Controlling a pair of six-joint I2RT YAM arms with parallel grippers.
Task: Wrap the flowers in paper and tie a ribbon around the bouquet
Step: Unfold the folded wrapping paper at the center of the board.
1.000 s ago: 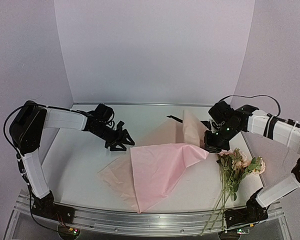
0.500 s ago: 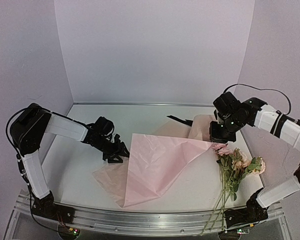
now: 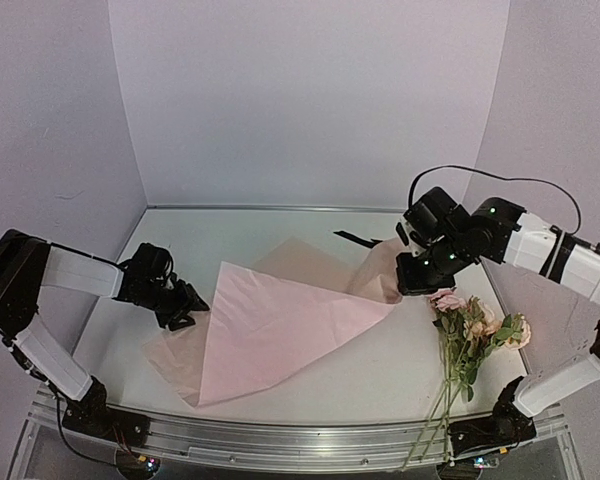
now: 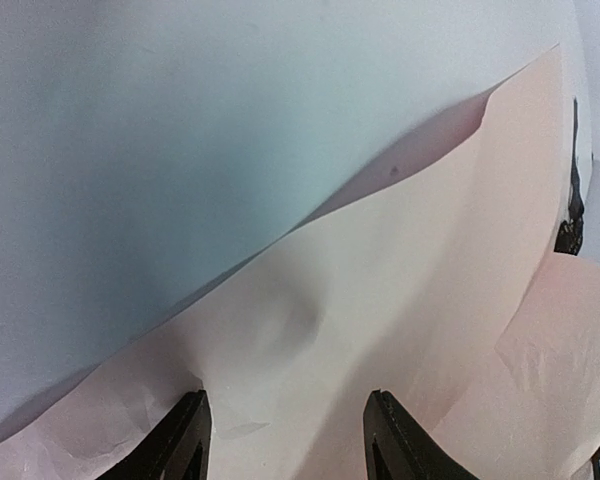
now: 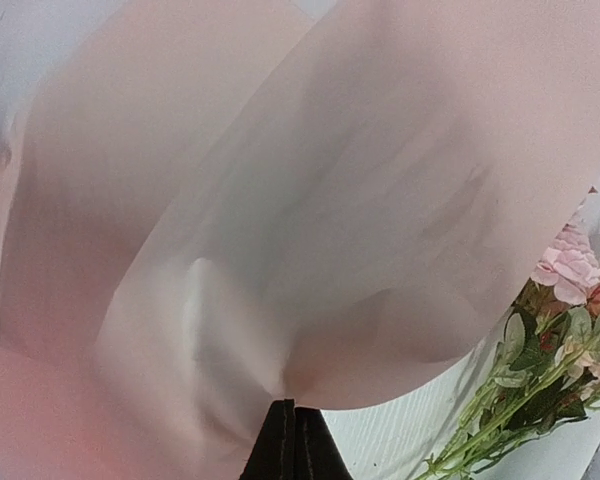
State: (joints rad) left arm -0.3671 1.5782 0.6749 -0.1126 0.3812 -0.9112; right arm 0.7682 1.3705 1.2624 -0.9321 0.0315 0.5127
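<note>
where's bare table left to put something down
Bare table: the far-left strip between back wall and paper, and the near patch between paper and flowers. Crowded at far right: right gripper, ribbon, lifted paper corner.

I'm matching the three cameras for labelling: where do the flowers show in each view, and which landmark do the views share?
Top external: the flowers lie at the right, beside the paper, stems toward the near edge.
Left wrist: not in it.
Right wrist: the flowers sit in the lower right corner, past the paper's edge.
Shared landmark: the paper, seen in all three.
</note>
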